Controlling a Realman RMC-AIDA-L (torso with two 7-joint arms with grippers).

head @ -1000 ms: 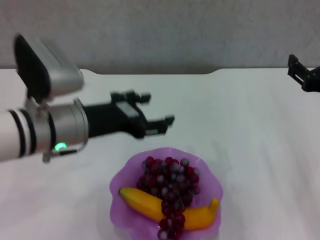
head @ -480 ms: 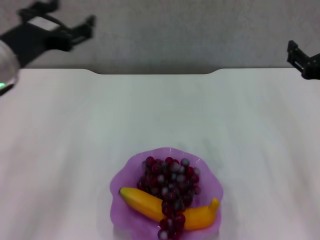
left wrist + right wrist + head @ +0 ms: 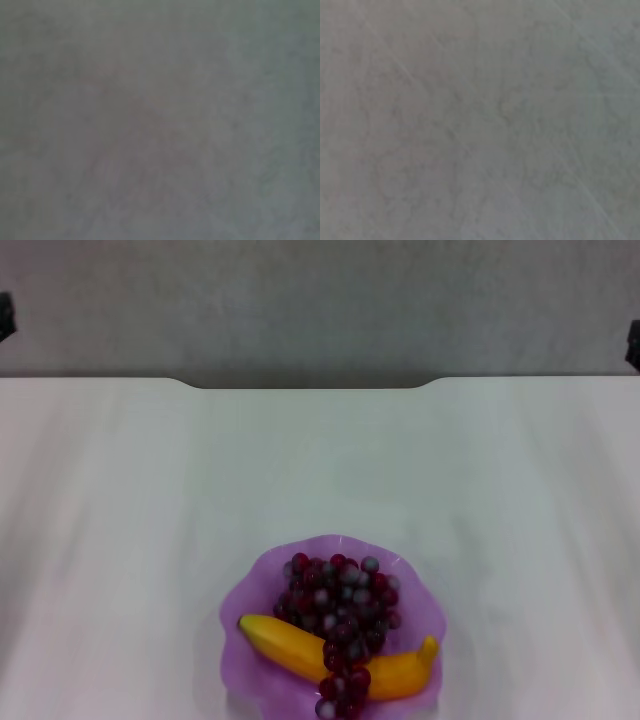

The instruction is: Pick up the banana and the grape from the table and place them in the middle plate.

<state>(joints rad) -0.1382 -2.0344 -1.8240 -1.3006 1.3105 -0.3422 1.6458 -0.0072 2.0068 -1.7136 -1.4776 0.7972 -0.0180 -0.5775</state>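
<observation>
The purple scalloped plate [image 3: 237, 592] sits on the white table [image 3: 150, 500] near its front edge, in the head view. The yellow banana [image 3: 285, 646] lies across the plate's near side. The bunch of dark red grapes [image 3: 340, 602] lies in the plate, over the banana's middle. Only a dark sliver of my left gripper [image 3: 4, 317] shows at the far left edge, above the table's back. A sliver of my right gripper [image 3: 634, 344] shows at the far right edge. Both are far from the plate. Both wrist views show only a plain grey surface.
A grey wall [image 3: 320, 300] stands behind the table. The table's back edge has a shallow notch [image 3: 310, 383] in the middle.
My left arm has swung from just above the plate up and away to the far left edge. My right gripper has drawn further off to the right. The fruit and plate have not moved.
</observation>
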